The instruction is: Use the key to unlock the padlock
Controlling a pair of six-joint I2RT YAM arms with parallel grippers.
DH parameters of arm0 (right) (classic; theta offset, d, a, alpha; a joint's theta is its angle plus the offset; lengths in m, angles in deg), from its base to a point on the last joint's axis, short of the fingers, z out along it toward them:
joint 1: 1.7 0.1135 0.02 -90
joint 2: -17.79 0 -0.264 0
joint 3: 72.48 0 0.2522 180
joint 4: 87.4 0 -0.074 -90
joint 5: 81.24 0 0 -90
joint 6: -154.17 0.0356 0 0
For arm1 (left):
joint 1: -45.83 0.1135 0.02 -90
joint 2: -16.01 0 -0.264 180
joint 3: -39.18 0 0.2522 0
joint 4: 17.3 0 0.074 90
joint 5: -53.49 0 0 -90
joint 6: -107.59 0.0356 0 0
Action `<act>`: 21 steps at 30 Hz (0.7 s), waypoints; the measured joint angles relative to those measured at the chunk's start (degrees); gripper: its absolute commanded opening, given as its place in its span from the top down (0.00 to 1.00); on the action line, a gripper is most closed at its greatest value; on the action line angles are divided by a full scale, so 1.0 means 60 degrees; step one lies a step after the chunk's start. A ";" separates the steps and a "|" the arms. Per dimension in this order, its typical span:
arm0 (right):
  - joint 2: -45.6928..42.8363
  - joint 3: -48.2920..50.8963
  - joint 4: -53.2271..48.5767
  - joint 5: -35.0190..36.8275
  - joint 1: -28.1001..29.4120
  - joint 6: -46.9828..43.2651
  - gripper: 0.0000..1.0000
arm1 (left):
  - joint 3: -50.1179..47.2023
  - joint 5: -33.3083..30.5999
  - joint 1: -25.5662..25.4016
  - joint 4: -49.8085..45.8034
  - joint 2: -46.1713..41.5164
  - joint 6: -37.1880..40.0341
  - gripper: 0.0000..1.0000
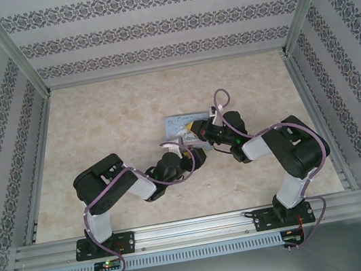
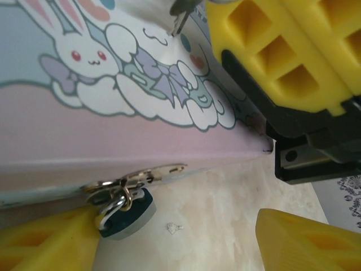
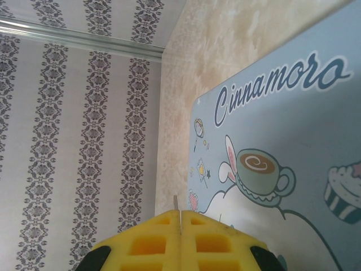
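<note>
Now, your R gripper [image 3: 179, 214]: fingers clamped on the key [image 2: 179, 20], over the tin [image 2: 84, 132] lid. Your L gripper [image 2: 175, 231]: fingers apart, low at tin's front. The padlock [image 2: 128, 213] hangs on the hasp [image 2: 141, 176], between them, just beside one finger.

Black housings, white lower links and black base plates on left arm [image 1: 106, 188] and right arm [image 1: 293, 152], a purple cable looped along each. The left gripper [image 2: 180, 243] and right gripper [image 3: 179, 220] have yellow fingers [image 3: 152, 245] moulded with square pockets. In the left wrist view the right gripper's fingers sit on a black carrier [image 2: 316, 152] with one screw head [image 2: 290, 156] visible.
</note>
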 measured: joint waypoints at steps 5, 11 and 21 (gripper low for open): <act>0.0011 0.0000 0.0029 0.0000 0.0000 0.0007 1.00 | -0.0197 0.0215 0.0000 0.0393 -0.0004 -0.0306 0.28; 0.0033 0.0000 0.0073 0.0000 0.0000 0.0029 1.00 | -0.0229 0.0299 0.0000 0.0688 -0.0011 -0.0627 0.29; 0.0171 0.0000 0.0386 0.0000 0.0000 0.0106 1.00 | -0.0248 0.0102 0.0000 0.0991 0.0040 -0.1191 0.34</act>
